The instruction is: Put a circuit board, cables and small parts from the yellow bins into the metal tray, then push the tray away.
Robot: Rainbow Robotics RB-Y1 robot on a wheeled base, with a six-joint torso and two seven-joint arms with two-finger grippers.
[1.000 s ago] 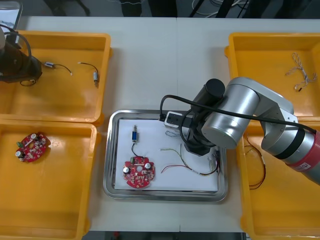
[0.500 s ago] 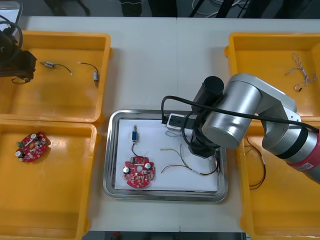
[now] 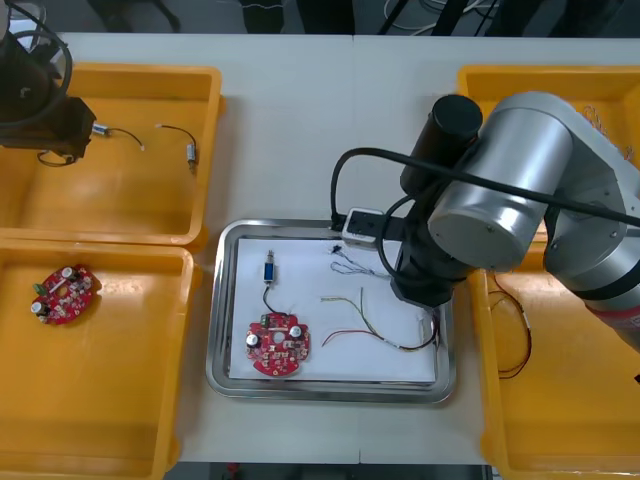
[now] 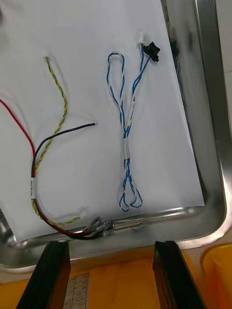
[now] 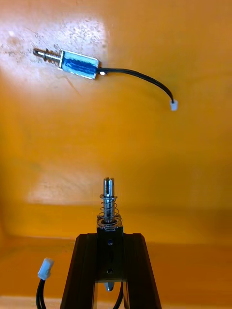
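1. Light counter [image 3: 300, 120], yellow bins [image 3: 481, 380] at its four corners and a metal tray [image 3: 222, 330] between them near the front edge: the sorting job looks well along.
2. Already in the tray are a red circuit board [image 3: 279, 345] by its front left corner and a boxed metal part [image 3: 269, 270] on a black lead toward the far left corner. A red and yellow cable [image 3: 375, 335] lies right of centre, and a blue and white cable [image 4: 126, 135] lies along the far edge.
3. Right gripper [image 4: 108, 246] hangs over the tray's right rim, fingers spread wide and empty, the blue and white cable lying free on the white liner ahead of them.
4. Left gripper [image 5: 107, 239] works inside the far-left bin [image 3: 212, 150], by its left wall, fingers clamped on a spring-tipped metal part [image 5: 109, 203]. A loose metal part [image 5: 77, 64] with its own black lead lies on the bin floor beyond.
5. Step in hand, by the look of it, is fetching another small part. The next move calls for lifting it clear of the bin wall, carrying it to a bare patch of liner and releasing it, once the right arm has cleared the tray. The push remains.
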